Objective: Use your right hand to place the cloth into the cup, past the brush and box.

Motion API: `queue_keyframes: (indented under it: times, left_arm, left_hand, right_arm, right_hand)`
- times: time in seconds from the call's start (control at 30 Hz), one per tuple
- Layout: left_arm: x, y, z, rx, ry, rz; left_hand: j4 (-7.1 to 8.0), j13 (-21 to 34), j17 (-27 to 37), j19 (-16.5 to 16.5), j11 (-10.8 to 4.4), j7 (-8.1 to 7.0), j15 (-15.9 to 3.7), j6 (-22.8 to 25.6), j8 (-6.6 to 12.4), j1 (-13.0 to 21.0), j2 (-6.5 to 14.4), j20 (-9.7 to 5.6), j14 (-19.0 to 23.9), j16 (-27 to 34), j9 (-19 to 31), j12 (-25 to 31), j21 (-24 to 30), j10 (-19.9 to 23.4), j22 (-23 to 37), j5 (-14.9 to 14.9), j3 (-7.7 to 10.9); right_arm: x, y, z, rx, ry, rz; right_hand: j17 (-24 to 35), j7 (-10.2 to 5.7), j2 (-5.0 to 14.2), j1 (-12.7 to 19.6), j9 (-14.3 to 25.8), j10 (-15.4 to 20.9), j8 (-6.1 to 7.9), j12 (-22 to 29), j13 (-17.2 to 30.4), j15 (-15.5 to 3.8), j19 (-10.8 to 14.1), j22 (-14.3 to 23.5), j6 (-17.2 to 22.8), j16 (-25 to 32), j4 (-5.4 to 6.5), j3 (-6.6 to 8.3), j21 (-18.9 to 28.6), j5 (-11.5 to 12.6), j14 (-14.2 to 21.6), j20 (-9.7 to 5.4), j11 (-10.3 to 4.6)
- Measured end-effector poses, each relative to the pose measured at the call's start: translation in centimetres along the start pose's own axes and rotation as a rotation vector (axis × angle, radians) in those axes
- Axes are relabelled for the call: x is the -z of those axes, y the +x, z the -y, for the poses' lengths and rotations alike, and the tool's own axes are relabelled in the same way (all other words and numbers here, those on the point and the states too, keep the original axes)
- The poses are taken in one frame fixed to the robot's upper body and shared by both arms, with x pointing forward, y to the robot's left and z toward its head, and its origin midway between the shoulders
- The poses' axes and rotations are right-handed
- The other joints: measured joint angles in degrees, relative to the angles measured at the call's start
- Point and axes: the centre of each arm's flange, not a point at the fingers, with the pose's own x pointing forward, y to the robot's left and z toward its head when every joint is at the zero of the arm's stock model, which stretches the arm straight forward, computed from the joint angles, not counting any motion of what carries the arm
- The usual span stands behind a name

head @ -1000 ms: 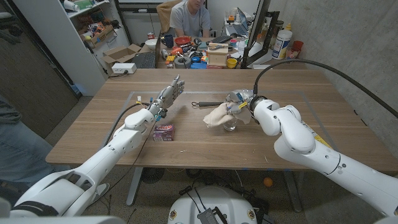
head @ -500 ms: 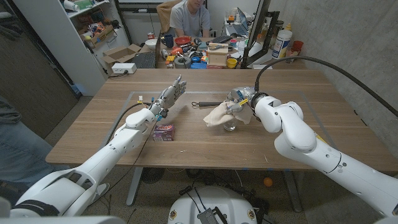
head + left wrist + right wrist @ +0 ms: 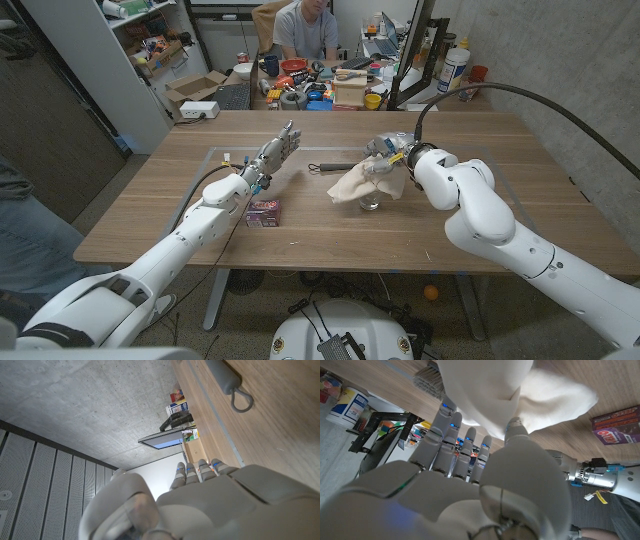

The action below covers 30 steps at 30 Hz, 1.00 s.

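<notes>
Nearest the robot on the wooden desk (image 3: 300, 235) lies a small purple box (image 3: 264, 211), flat on the desk, just beside the left forearm. The left hand (image 3: 272, 155) is raised over the desk beyond the box, its fingers stretched out straight and apart, holding nothing. In the left wrist view the same hand (image 3: 210, 495) shows from behind with its fingers extended, and the looped end of a grey handle (image 3: 235, 390) lies on the desk ahead of it.

To the right of the box, past the middle of the desk, the right hand (image 3: 388, 160) is letting go of a pale cream cloth (image 3: 358, 184). The cloth rests in a loose bunch, draped over a clear glass cup (image 3: 371, 203) that stands on the desk; only the cup's lower part shows below the fabric, and whether any cloth is inside the cup cannot be told. In the right wrist view the right hand (image 3: 470, 460) has its fingers extended beside the cloth (image 3: 520, 390), with the box (image 3: 615, 425) off to one side and grey bristles (image 3: 431, 377) close to the fingertips.

The brush (image 3: 335, 166) lies on the desk just beyond the cloth, its thin dark handle pointing toward the left hand.

Behind the desk's far edge stands a cluttered second table (image 3: 310, 85), and a person (image 3: 305, 30) sits beyond it.
</notes>
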Motion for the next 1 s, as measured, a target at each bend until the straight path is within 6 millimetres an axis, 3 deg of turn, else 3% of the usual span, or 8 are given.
queue_keyframes:
  times: [0.23,0.33,0.47,0.6,0.77,1.0]
  left_arm:
    - [0.0,-0.2,0.1,-0.001,0.003,0.000]
    - [-0.2,-0.4,0.0,-0.002,0.006,0.002]
    - [-0.5,-0.7,-0.1,-0.004,0.012,0.005]
    - [-0.7,-0.9,-0.2,-0.009,0.015,0.008]
    - [-1.3,-1.4,-0.3,-0.016,0.025,0.017]
    - [-2.0,-2.1,-0.5,-0.027,0.041,0.027]
  left_hand:
    - [0.15,0.0,0.0,0.0,0.00,0.00,0.00,0.0,0.00,0.0,0.0,0.00,0.0,0.0,0.0,0.0,0.0,0.0,0.0,0.0,-0.14]
    - [0.00,0.0,0.0,0.0,0.00,0.00,0.00,0.0,0.00,0.0,0.0,0.00,0.0,0.0,0.0,0.0,0.0,0.0,0.0,0.0,-0.28]
    - [-0.09,0.0,0.0,0.0,0.00,0.00,0.00,0.0,0.00,0.0,0.0,0.00,0.0,0.0,0.0,0.0,0.0,0.0,0.0,0.0,-0.38]
    - [-0.09,0.0,0.0,0.0,0.00,0.00,0.00,0.0,0.00,0.0,0.0,0.00,0.0,0.0,0.0,0.0,0.0,0.0,0.0,0.0,-0.37]
    - [-0.09,0.0,0.0,0.0,0.00,0.00,0.00,0.0,0.00,0.2,0.2,0.00,0.0,0.0,0.0,0.0,0.0,0.0,0.0,0.0,-0.37]
    - [-0.09,0.0,0.0,0.0,0.00,0.00,0.00,0.0,0.00,0.2,0.2,0.00,0.0,0.0,0.0,0.0,0.0,0.0,0.0,0.0,-0.37]
  right_arm:
    - [0.4,-0.8,1.2,0.028,0.029,-0.003]
    - [0.7,-1.1,1.6,0.056,0.077,0.004]
    - [1.1,-1.4,2.0,0.097,0.145,0.019]
    - [1.5,-1.7,2.1,0.145,0.210,0.042]
    - [2.1,-1.7,1.9,0.193,0.284,0.063]
    - [2.8,-1.1,1.4,0.242,0.385,0.083]
  right_hand:
    - [-0.3,0.21,0.66,0.1,-0.3,0.5,0.05,0.0,-0.3,-0.09,0.0,0.0,-0.2,0.0,0.02,0.03,-0.6,0.0,0.1,0.01,0.28]
    - [-0.6,0.38,0.94,-0.7,-0.3,0.3,0.05,0.0,-0.5,0.44,-0.7,0.0,-0.4,0.0,0.44,0.05,-1.0,-0.2,-0.1,0.67,0.46]
    - [-1.2,0.84,0.91,-2.3,-0.3,0.0,0.05,0.0,-0.8,0.53,-2.7,0.3,-0.8,0.0,0.90,-0.41,-2.5,-0.2,-0.3,-0.45,0.75]
    - [-2.0,0.92,0.97,-3.3,-0.5,-0.5,0.50,0.0,-1.4,-0.26,-7.2,0.3,-0.9,0.0,1.23,-0.74,-5.1,-0.2,-3.0,-2.19,1.23]
    - [-2.5,1.57,0.89,-5.8,-0.8,-2.4,0.50,-0.4,-2.2,0.34,-11.3,0.5,-1.8,-0.3,2.33,-1.84,-7.6,-0.2,-6.5,-3.10,1.63]
    - [-2.9,2.56,0.87,-6.5,-0.8,-3.5,0.50,-0.9,-2.6,0.02,-13.2,0.5,-3.4,-0.3,2.40,-1.90,-8.5,0.0,-8.2,-3.82,1.83]
